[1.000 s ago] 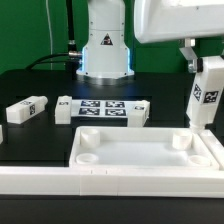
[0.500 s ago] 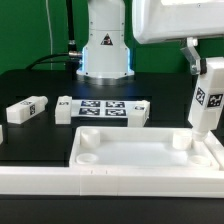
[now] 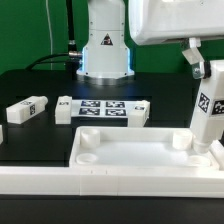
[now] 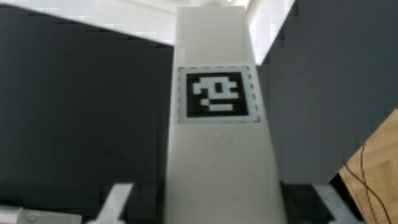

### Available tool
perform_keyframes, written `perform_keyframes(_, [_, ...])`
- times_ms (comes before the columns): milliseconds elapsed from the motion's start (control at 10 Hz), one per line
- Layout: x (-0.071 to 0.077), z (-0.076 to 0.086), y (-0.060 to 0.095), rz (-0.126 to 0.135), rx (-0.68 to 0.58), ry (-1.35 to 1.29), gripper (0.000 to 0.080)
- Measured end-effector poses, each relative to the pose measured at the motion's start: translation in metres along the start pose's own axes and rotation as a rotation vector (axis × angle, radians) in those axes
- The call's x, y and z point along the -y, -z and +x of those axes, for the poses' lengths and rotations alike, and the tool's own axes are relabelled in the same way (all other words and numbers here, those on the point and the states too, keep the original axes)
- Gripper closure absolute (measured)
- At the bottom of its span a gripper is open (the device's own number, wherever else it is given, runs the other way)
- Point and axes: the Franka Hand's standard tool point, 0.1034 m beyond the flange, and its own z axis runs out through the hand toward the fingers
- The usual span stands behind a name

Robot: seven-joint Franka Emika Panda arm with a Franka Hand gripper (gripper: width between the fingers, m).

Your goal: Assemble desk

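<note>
At the edge of the surface (image 3: 40,85) on the exterior view's left lies a loose leg (image 3: 25,108). The marker board (image 3: 110,108) sits mid-surface, and the tabletop (image 3: 140,160) lies along the near edge. On the exterior view's right, our hand (image 3: 197,66), partly closed, grips the held leg (image 3: 207,108) nearly upright at the tabletop's near right corner. We judge that seating this leg is the step in hand; next we must line it up and lower it straight. The surface is black, with a green backdrop (image 3: 25,30) behind.
</note>
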Motion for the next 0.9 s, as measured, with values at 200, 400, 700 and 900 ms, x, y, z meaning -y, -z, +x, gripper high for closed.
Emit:
perform_keyframes(200, [0.0, -0.002, -0.001, 0.001, 0.005, 0.0, 0.0509])
perform_keyframes(400, [0.004, -0.009, -0.006, -0.008, -0.038, 0.003, 0.0509])
perform_keyframes(700, [0.008, -0.016, -0.013, -0.003, -0.027, 0.006, 0.0509])
perform_keyframes(900, [0.009, -0.018, -0.014, -0.002, -0.022, 0.007, 0.0509])
